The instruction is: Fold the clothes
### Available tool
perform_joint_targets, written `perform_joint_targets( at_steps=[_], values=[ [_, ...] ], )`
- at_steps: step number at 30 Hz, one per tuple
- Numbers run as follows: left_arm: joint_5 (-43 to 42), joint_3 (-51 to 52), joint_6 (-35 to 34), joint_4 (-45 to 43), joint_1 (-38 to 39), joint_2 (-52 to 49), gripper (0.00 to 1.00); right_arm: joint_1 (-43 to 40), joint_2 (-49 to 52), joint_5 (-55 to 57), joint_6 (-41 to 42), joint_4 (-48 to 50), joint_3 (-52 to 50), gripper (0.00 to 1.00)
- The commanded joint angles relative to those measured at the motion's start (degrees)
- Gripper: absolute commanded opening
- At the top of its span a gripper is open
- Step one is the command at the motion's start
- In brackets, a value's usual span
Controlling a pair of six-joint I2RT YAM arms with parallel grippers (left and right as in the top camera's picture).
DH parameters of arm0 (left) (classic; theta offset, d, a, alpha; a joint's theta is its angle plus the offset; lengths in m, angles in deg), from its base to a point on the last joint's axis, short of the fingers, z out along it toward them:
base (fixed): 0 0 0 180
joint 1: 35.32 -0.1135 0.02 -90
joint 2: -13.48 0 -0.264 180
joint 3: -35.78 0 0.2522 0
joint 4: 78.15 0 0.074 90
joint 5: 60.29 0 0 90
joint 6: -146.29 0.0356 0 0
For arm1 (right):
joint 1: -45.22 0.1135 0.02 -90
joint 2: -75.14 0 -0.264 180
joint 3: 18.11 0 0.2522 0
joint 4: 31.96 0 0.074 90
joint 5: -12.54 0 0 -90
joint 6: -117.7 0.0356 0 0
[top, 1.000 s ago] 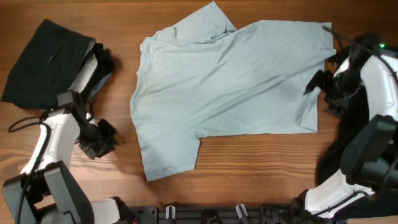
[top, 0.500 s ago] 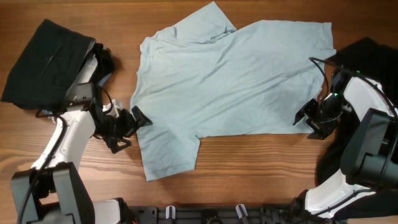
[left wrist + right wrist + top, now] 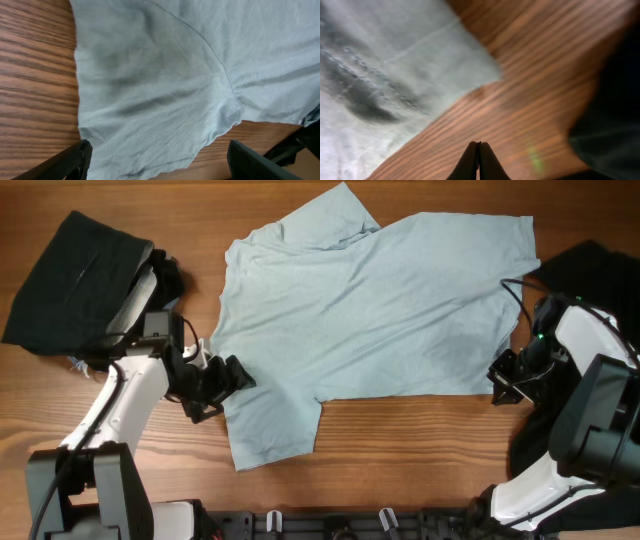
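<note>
White arm links (image 3: pixel 130 400), black joints (image 3: pixel 600 415), thin black cables (image 3: pixel 519 305)

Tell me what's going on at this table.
Two robot arms are working on a pale sky-blue short-sleeved T-shirt spread out on the wooden table, not yet folded. The left gripper hangs open over the shirt's near sleeve. The right gripper is shut beside the near hem corner, tips over bare wood, holding nothing. A black garment with grey lining lies far left, another black garment at the right.
</note>
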Motion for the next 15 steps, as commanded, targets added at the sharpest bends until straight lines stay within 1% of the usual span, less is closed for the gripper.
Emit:
perform_joint_targets(
  at_steps=[1,2,3,5,7,9,11,13,14,15],
  values=[
    [0.7,0.2,0.5,0.2,0.8,0.8,0.87,-0.1,-0.1,-0.7,-5.3,2.5,1.2,0.16],
    [1.2,0.2,0.5,-0.2,0.8,0.8,0.88,-0.1,-0.1,-7.3,-11.0,5.2,1.2,0.57],
    [1.5,0.2,0.5,-0.3,0.8,0.8,0.88,-0.1,-0.1,-9.8,-12.2,6.4,1.2,0.65],
    [1.9,0.2,0.5,-0.3,0.8,0.8,0.88,-0.1,-0.1,-11.1,-11.9,9.1,1.1,0.73],
    [2.1,0.2,0.5,-0.3,0.8,0.8,0.88,-0.1,-0.1,-11.1,-10.2,11.4,0.1,0.75],
    [2.1,0.2,0.5,-0.3,0.8,0.8,0.88,-0.1,-0.1,-11.1,-10.1,13.5,-1.7,0.73],
    [2.1,0.2,0.5,-0.3,0.8,0.8,0.88,-0.1,-0.1,-10.9,-10.0,15.2,-3.7,0.67],
    [2.1,0.2,0.5,-0.3,0.8,0.8,0.88,-0.1,-0.1,-10.9,-9.5,16.2,-4.8,0.55],
    [2.1,0.2,0.5,-0.3,0.8,0.8,0.88,-0.1,-0.1,-10.9,-9.0,16.8,-5.4,0.51],
    [2.1,0.2,0.5,-0.3,0.8,0.8,0.92,-0.1,-0.1,-10.9,-9.0,17.7,-6.0,0.51]
  ],
)
